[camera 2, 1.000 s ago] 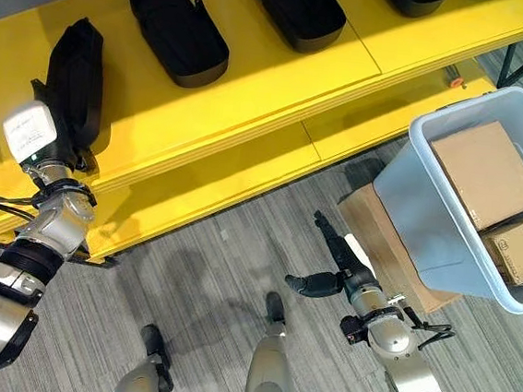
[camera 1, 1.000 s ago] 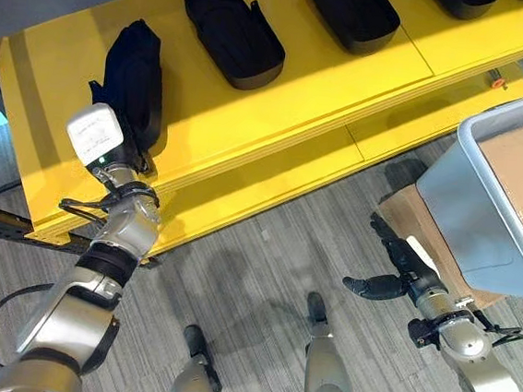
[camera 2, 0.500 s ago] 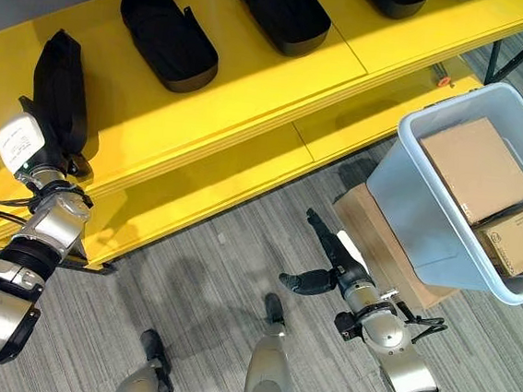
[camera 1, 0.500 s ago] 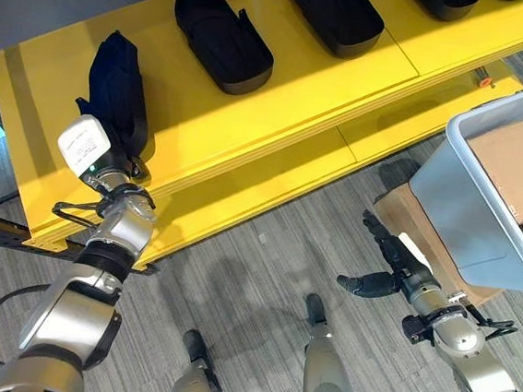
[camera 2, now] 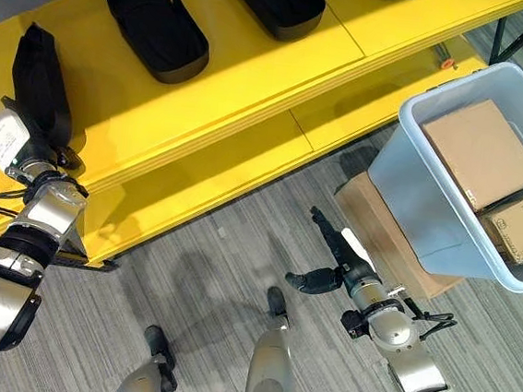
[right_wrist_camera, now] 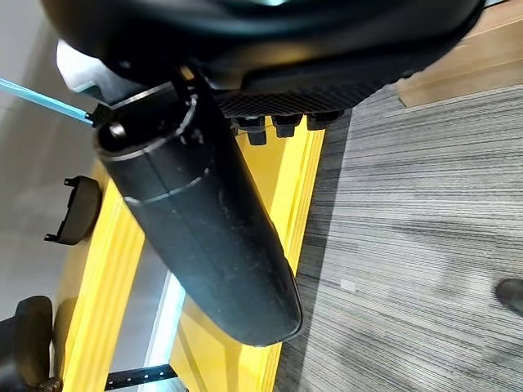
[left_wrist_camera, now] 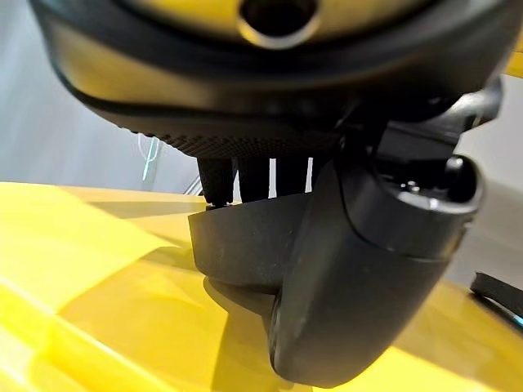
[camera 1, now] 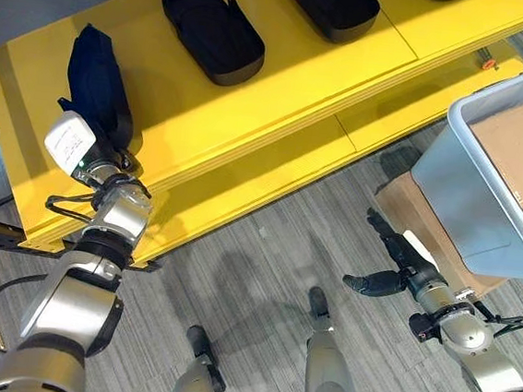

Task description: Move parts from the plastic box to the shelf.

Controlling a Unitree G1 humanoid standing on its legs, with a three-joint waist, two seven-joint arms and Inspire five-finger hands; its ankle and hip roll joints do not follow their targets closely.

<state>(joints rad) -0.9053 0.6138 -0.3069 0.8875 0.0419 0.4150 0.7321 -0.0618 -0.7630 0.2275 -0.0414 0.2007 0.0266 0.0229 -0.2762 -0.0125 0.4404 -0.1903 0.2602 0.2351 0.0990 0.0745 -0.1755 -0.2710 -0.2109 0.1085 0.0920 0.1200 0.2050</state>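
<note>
The black part (camera 1: pixel 94 83) clasped in the left robot hand (camera 1: pixel 99 153) stands edge-up on the yellow shelf (camera 1: pixel 280 96), so a careless release could topple it, while the right robot hand (camera 1: pixel 393 269) hangs empty with fingers spread.

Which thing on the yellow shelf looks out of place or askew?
The black part at the shelf's left end stands on its edge, under the left hand, whereas the neighbouring black part lies flat. The right hand hangs open over the floor.
</note>
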